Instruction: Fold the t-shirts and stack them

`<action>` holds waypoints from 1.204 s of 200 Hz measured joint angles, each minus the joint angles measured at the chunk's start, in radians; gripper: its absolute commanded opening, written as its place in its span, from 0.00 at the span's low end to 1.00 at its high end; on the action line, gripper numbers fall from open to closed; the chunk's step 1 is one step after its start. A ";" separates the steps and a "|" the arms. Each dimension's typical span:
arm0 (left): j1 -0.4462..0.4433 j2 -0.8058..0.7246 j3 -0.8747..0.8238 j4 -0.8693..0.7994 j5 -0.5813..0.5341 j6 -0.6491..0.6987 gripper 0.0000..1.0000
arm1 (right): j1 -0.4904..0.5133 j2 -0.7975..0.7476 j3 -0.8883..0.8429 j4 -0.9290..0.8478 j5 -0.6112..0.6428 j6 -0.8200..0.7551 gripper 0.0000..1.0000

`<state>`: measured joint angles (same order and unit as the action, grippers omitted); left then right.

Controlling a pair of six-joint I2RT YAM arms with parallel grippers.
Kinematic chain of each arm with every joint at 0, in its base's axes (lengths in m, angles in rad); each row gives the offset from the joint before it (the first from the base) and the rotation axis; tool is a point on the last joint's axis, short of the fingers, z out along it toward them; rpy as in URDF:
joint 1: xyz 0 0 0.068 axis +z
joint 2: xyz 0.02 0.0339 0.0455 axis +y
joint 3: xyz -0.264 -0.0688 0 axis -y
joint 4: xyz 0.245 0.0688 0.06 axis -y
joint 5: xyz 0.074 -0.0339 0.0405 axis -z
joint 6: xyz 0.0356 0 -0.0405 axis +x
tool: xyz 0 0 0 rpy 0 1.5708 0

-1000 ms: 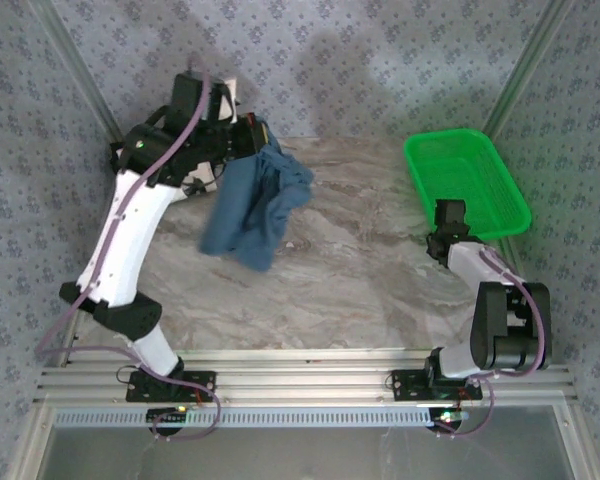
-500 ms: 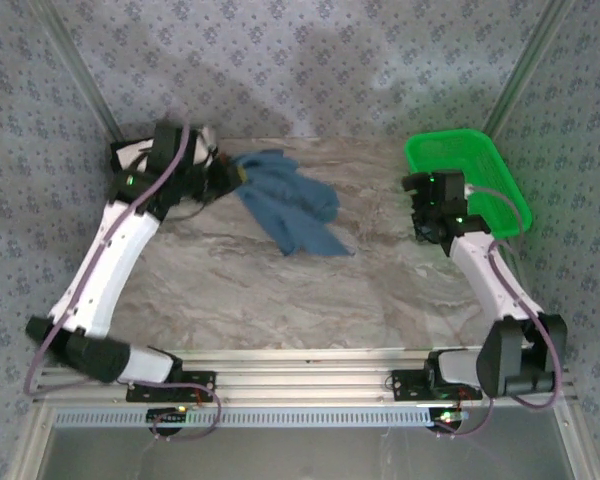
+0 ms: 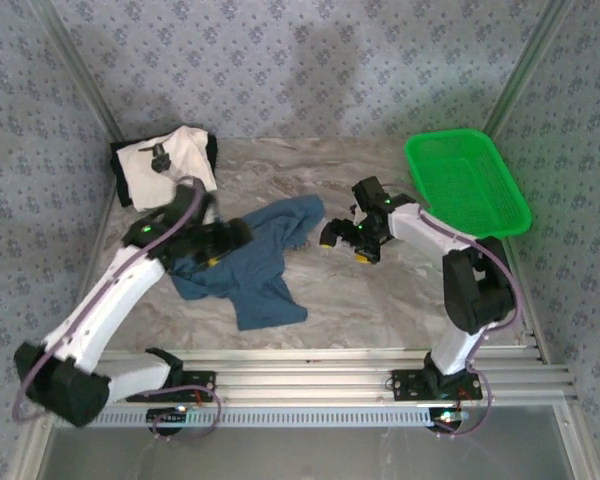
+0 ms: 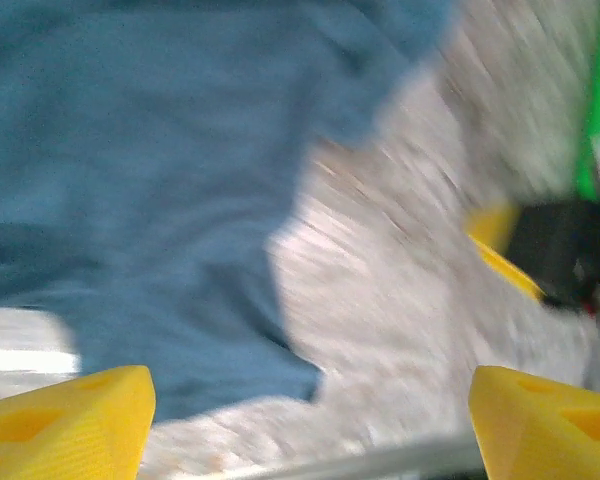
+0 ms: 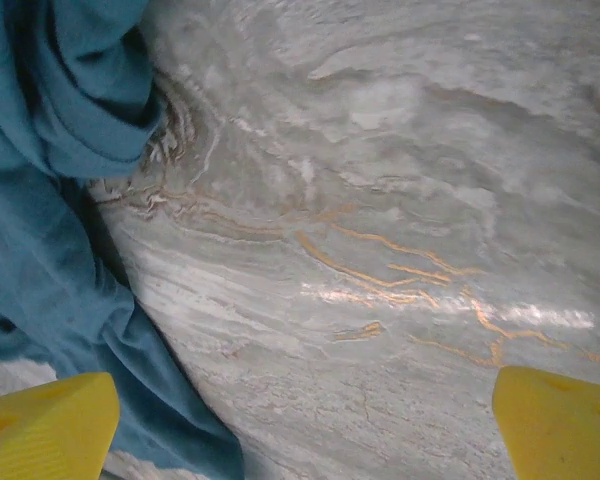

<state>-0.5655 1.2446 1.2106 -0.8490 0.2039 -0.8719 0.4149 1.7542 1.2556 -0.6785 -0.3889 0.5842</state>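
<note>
1. The blue shirt (image 3: pixel 252 262) lies crumpled and unfolded on the table (image 3: pixel 390 300), left of centre. Its long axis runs slantwise from a far-right corner near the middle of the table down to a near edge facing the arm bases.
2. The white shirt (image 3: pixel 168 160) lies folded in the far left corner, well apart from both grippers. The basket (image 3: pixel 465 180) stands at the far right.
3. The left gripper (image 3: pixel 238 236) hangs over the upper middle of the blue shirt. In its wrist view the fingertips (image 4: pixel 65 420) stand wide with nothing between them. The cloth lies ahead and to the left, with bare table ahead on the right.
4. The right gripper (image 3: pixel 342 240) hovers over bare table just beside the shirt's far-right corner, not touching it. Its fingertips (image 5: pixel 45 425) are also spread wide and empty. The blue cloth runs along the left side of its wrist view, partly under the left fingertip.
5. We judge that the shirt lies between the two grippers. The left one is the nearer, being already above it, while the right must reach leftward to meet that corner.
6. We judge that the next step is to spread the shirt flat, each gripper pinching the edge on its own side.
</note>
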 measured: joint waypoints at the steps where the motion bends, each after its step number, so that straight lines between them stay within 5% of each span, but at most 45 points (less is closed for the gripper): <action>1: -0.014 0.010 0.007 0.002 0.003 0.000 0.81 | 0.000 0.003 0.004 -0.002 -0.002 -0.003 0.97; 27: -0.210 0.144 0.008 0.018 0.069 -0.014 0.72 | 0.000 0.130 0.159 -0.031 -0.025 -0.084 0.96; 46: -0.255 0.164 -0.072 -0.026 0.061 -0.026 0.71 | -0.001 0.206 0.241 -0.050 -0.037 -0.116 0.95; 111: -0.134 -0.233 -0.447 -0.063 -0.032 -0.186 0.69 | -0.001 0.322 0.372 -0.080 -0.069 -0.141 0.95; 210: -0.099 0.072 -0.586 0.301 -0.005 -0.281 0.48 | -0.049 0.549 0.740 -0.142 -0.035 -0.151 0.93; 241: -0.102 0.119 -0.571 0.338 0.009 -0.281 0.28 | -0.020 0.617 0.780 -0.150 -0.021 -0.129 0.90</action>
<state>-0.6678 1.3632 0.6399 -0.5110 0.2131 -1.1530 0.3950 2.3711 2.0357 -0.8284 -0.4103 0.4549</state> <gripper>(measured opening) 0.383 0.919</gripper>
